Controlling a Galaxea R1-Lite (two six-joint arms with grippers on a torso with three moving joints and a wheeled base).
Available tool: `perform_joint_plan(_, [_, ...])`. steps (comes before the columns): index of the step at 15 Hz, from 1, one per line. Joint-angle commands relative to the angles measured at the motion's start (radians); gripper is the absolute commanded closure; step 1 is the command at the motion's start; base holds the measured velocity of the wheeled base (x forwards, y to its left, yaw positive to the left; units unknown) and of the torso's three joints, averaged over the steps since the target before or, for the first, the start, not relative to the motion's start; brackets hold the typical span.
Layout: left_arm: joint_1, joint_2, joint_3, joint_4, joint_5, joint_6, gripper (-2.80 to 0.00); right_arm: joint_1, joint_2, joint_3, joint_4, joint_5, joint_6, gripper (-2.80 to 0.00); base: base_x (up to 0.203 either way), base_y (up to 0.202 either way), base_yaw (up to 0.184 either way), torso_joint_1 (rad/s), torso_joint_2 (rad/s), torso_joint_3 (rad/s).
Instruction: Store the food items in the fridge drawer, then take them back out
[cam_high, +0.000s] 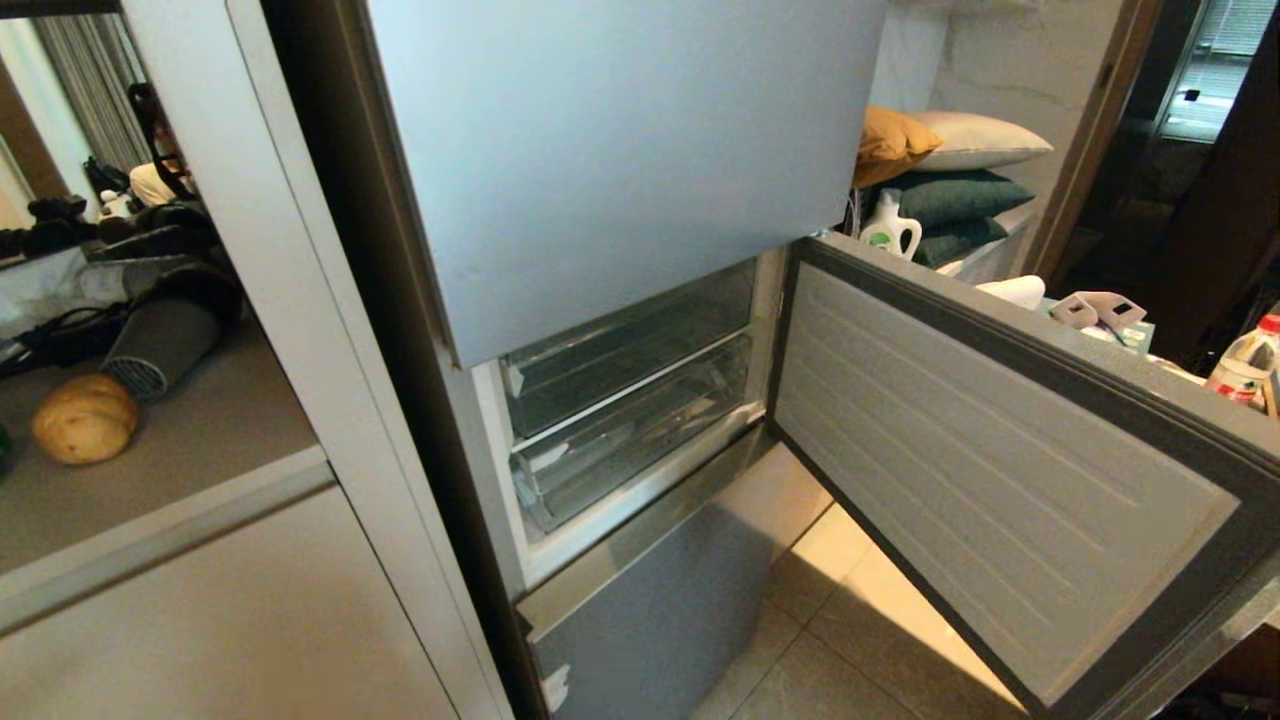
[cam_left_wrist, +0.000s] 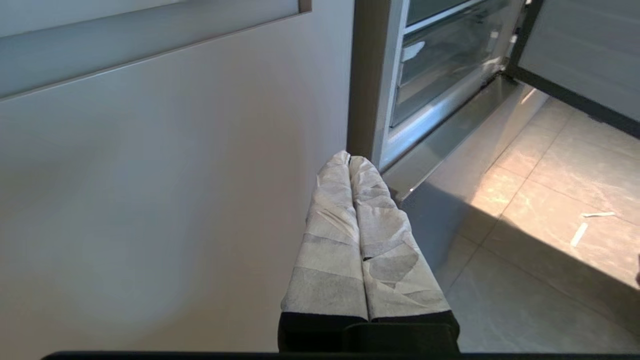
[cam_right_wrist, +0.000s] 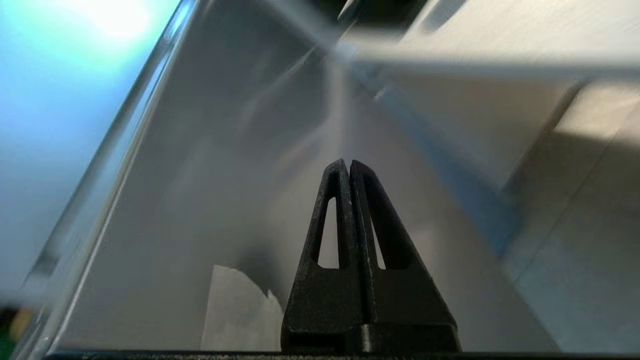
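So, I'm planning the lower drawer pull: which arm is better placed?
Probably right: the right gripper, shut, is close against the grey fridge front, while the left gripper hangs low beside the cabinet.

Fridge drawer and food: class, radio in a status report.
Both grippers shut, empty: left gripper, right gripper. Fridge drawer closed, door open. Potato on counter beside hair dryer. Nothing blocking.

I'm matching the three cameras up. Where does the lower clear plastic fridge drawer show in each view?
Head view: the lower clear plastic fridge drawer sits mid-picture, shut, under the flat-fronted clear upper drawer.
Left wrist view: near the top edge, right of centre, beyond the shut, cloth-wrapped left end effector.
Right wrist view: not identifiable; only blurred grey panels.
Shared landmark: the open grey fridge door, also in the left wrist view.
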Motion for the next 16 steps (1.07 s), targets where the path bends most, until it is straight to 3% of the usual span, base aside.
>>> perform_joint_plan(1, [0.000,0.001,0.011,-0.001,0.000,0.000,0.00,0.089,-0.113,0.109,-0.006,0.002,-0.006,0.00,0.000,0.000,0.000,0.000,0.00,0.000])
perform_joint_plan(7, [0.000,0.001,0.011,-0.001,0.000,0.000,0.00,0.158,-0.221,0.210,-0.007,0.002,-0.088,0.00,0.000,0.000,0.000,0.000,0.00,0.000])
perform_joint_plan(12, [0.000,0.001,0.011,-0.001,0.000,0.000,0.00,0.330,-0.217,0.205,-0.004,-0.005,-0.097,0.00,0.000,0.000,0.000,0.000,0.00,0.000])
perform_joint_plan(14, [0.000,0.001,0.011,-0.001,0.000,0.000,0.00,0.470,-0.162,0.154,0.000,-0.078,-0.094,0.00,0.000,0.000,0.000,0.000,0.00,0.000])
perform_joint_plan(16, [0.000,0.001,0.011,-0.001,0.000,0.000,0.00,0.673,-0.071,0.092,0.004,-0.305,-0.097,0.00,0.000,0.000,0.000,0.000,0.00,0.000])
